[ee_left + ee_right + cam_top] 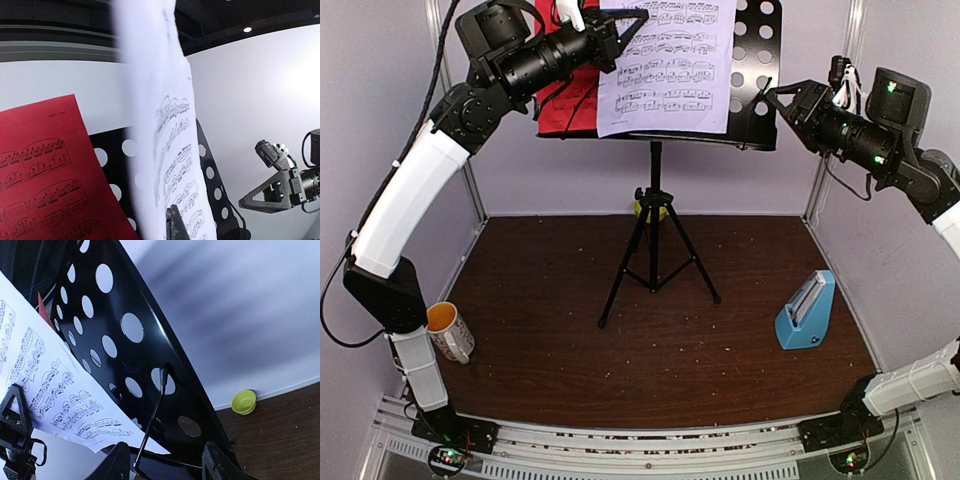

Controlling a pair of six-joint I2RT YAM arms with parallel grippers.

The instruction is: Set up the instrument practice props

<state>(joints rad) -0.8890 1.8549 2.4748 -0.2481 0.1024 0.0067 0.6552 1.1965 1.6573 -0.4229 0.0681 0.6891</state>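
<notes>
The black perforated music stand rises on its tripod at the back centre. The white music sheet rests on its desk, with the red music sheet behind it at the left. My left gripper is shut on the white sheet's upper left edge. In the left wrist view the sheet runs edge-on past one finger. My right gripper is open, its jaws straddling the stand's wire page holder. The blue metronome stands on the table at the right.
A white patterned mug sits at the table's left edge. A small green bowl lies behind the tripod by the back wall and also shows in the right wrist view. A thin wire page holder crosses the stand's desk.
</notes>
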